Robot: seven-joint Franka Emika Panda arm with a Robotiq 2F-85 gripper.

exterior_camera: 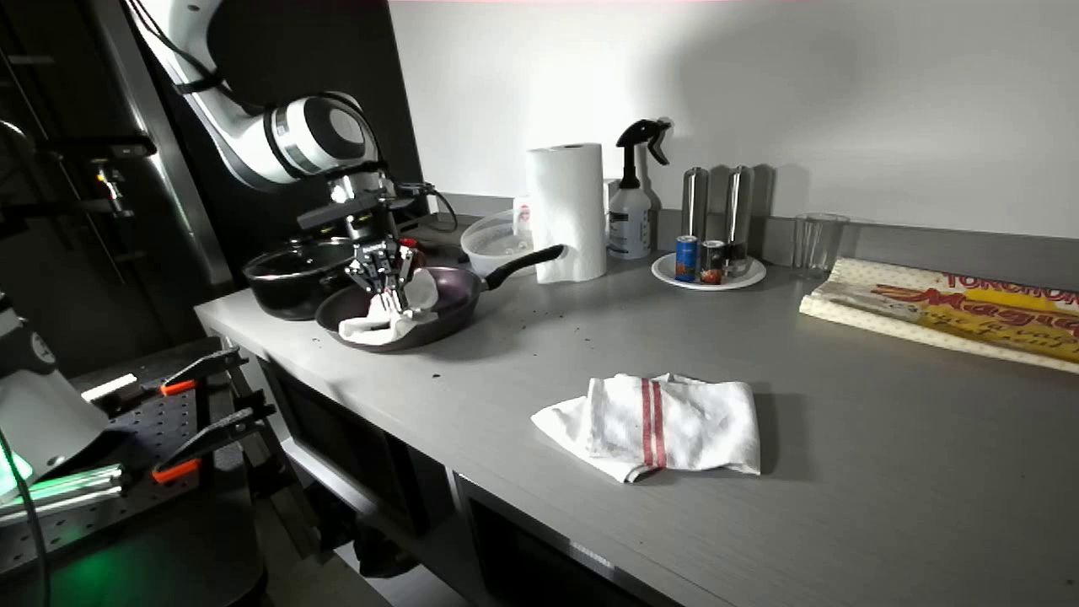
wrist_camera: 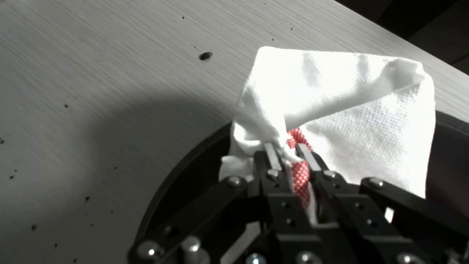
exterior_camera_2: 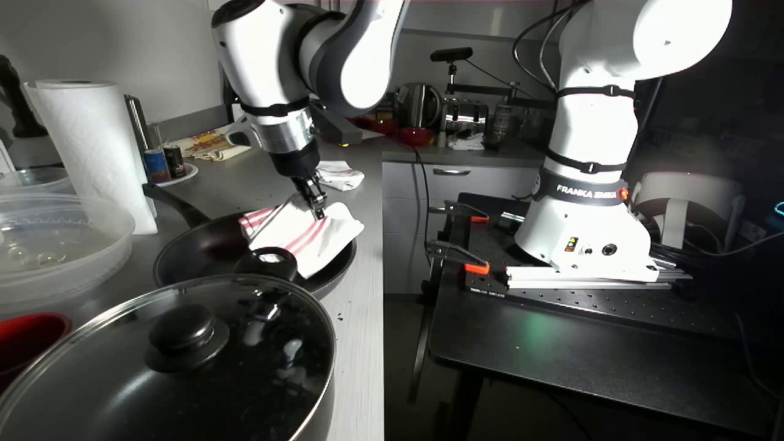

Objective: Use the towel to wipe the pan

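- A grey countertop (exterior_camera: pixel 885 514) spreads over the centre and lower right of an exterior view; the wrist view shows its fine brushed grain, with dark specks (wrist_camera: pixel 205 56) scattered on the left.
- A pale wall (exterior_camera: pixel 759 93) fills the upper right behind it.
- On the right of an exterior view, the robot base (exterior_camera_2: pixel 582 236) stands on a black table (exterior_camera_2: pixel 520 349).
- Near the wall, at upper centre, are a white paper towel roll (exterior_camera: pixel 566 211), a black-headed spray bottle (exterior_camera: pixel 630 223) and a round white plate (exterior_camera: pixel 750 276) bearing small cans (exterior_camera: pixel 686 260).
- Lower left in an exterior view sits a black pot under a glass lid (exterior_camera_2: pixel 257 373), near a translucent plastic tub (exterior_camera_2: pixel 92 257).
- A flat, creased dish towel (exterior_camera: pixel 708 426) with bold red stripes lies right of lower centre.
- The frying pan (exterior_camera: pixel 458 291) is round, shallow and dark grey with a dull sheen, its black handle (exterior_camera: pixel 527 264) pointing to the upper right.
- The small towel (wrist_camera: pixel 377 135), woven white with red lines, is bunched over the pan.
- The gripper (wrist_camera: pixel 290 158) pinches a fold of it, red weave showing between the fingers; the rest fans out above and right of them in the wrist view, overlapping the pan's rim.
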